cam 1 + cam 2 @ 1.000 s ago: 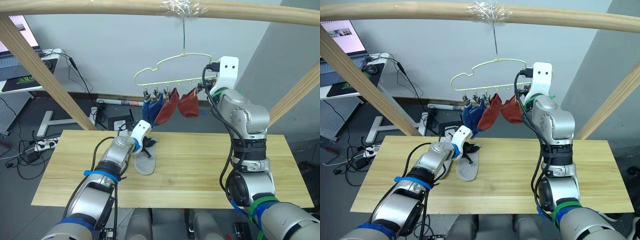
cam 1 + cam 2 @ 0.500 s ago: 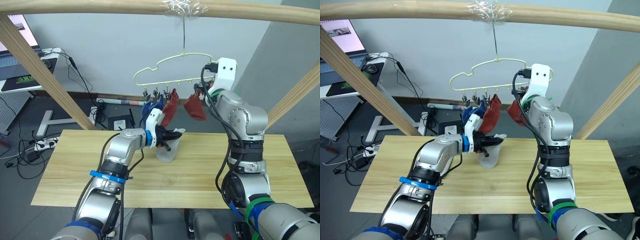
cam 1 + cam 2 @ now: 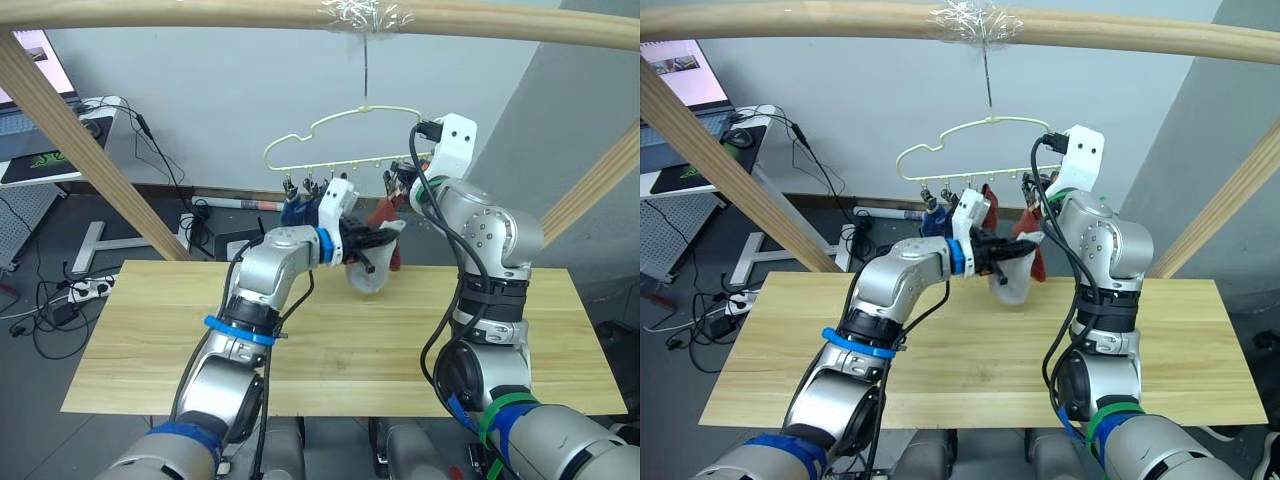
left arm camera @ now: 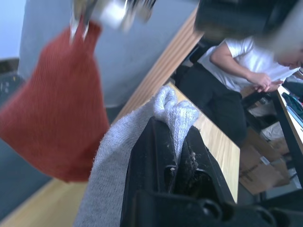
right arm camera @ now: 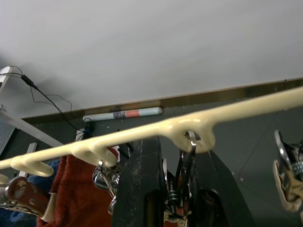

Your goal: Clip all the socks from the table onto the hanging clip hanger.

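The left hand (image 3: pixel 375 243) is raised above the table (image 3: pixel 150 340), its two black fingers pressed together on the cuff of a light grey sock (image 3: pixel 368 277), which hangs limp below the grip and clear of the tabletop. In the left wrist view the grey sock (image 4: pixel 142 137) is bunched over and around the fingertips (image 4: pixel 158 142), with a rust red sock (image 4: pixel 54 104) hanging just beside it from a metal clip. The clip hanger (image 3: pixel 345 125) hangs by its hook from a wooden beam (image 3: pixel 200 12) overhead, its pale yellow cloud outline level and a row of small clips along the lower bar. Two blue socks (image 3: pixel 297 212) hang from clips toward the robot's left end of the bar; the rust red socks (image 3: pixel 1030 235) hang from clips further to its right, partly hidden behind the left hand and the grey sock. The right hand (image 5: pixel 177 189) is up at the hanger's lower bar, at its right end, with its fingers on either side of one metal clip (image 5: pixel 188 161) that hangs from a loop of the bar; the fingers appear closed on this clip, and a second clip (image 5: pixel 102 177) hangs next to it. The held grey sock sits just below and in front of the hanger's clip row, near the right hand. In the left wrist view a person (image 4: pixel 246 61) in a white shirt is seated in the background beyond the table edge.
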### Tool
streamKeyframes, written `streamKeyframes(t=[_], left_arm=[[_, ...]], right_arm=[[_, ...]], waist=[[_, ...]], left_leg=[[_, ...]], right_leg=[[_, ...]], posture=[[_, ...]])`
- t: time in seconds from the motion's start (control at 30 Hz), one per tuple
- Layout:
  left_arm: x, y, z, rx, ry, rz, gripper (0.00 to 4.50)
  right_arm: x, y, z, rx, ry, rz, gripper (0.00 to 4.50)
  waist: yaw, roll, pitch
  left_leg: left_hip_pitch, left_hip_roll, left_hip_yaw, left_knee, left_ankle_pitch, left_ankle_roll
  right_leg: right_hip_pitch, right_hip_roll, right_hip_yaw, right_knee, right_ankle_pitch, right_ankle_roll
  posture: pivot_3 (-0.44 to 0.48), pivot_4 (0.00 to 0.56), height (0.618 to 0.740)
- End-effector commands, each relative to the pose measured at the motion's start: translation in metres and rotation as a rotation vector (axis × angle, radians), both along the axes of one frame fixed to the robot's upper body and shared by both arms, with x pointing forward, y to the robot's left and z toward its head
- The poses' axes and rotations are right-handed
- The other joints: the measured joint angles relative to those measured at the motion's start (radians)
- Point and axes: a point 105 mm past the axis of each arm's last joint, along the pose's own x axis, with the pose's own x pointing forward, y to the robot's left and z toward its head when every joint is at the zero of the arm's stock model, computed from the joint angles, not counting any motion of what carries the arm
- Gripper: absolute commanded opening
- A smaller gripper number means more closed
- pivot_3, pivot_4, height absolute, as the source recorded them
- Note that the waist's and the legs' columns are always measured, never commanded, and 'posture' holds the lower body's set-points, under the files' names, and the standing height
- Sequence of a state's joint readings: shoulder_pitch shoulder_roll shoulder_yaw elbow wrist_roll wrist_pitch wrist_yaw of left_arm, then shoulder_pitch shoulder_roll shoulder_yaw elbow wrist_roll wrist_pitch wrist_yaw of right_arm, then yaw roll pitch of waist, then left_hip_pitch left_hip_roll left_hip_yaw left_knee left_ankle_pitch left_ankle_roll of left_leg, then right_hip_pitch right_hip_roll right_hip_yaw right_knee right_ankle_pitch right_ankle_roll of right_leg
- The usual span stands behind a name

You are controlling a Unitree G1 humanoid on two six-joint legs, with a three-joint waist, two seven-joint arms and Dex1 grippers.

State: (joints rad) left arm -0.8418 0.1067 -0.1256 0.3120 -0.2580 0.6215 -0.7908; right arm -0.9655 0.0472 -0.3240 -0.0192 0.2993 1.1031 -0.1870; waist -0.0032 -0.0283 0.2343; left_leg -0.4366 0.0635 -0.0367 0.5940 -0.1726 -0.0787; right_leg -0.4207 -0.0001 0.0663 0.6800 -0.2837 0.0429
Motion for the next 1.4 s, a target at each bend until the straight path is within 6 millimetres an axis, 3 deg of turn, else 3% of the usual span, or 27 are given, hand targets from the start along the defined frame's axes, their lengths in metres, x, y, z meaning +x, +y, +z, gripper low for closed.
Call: streamKeyframes(t=[0.03,0.3,0.53,1.4], left_arm=[[0.007,-0.01,0.005,0.01,-0.057,0.014,0.03],[0.026,-0.021,-0.005,0.058,-0.078,0.066,0.03],[0.038,-0.028,0.005,0.048,-0.111,0.097,0.03],[0.044,-0.036,0.036,-0.035,-0.147,0.103,0.03]], right_arm=[[-0.006,0.002,0.028,0.023,-0.088,0.009,0.16],[-0.007,0.001,0.031,0.018,-0.091,0.006,0.16],[-0.008,0.001,0.031,0.015,-0.092,0.01,0.16],[-0.009,0.002,0.026,0.011,-0.08,0.011,0.16]], waist=[[0.0,0.0,0.0],[-0.005,0.0,0.0],[-0.006,0.0,0.0],[-0.018,0.002,0.003]], left_leg=[[0.0,0.0,0.0,0.0,0.0,0.0],[0.0,0.0,0.0,0.0,0.0,0.0],[-0.001,0.0,0.0,0.0,0.0,0.0],[-0.001,0.0,0.0,0.0,0.0,0.0]], right_leg=[[0.0,0.0,0.0,0.0,0.0,0.0],[0.0,0.0,0.0,0.0,0.0,0.0],[0.0,0.0,0.0,0.0,0.0,0.001],[-0.001,0.0,0.0,0.0,-0.001,0.001]], posture=[[0.054,0.234,0.74],[0.045,0.234,0.74],[0.043,0.235,0.74],[0.04,0.238,0.74]])
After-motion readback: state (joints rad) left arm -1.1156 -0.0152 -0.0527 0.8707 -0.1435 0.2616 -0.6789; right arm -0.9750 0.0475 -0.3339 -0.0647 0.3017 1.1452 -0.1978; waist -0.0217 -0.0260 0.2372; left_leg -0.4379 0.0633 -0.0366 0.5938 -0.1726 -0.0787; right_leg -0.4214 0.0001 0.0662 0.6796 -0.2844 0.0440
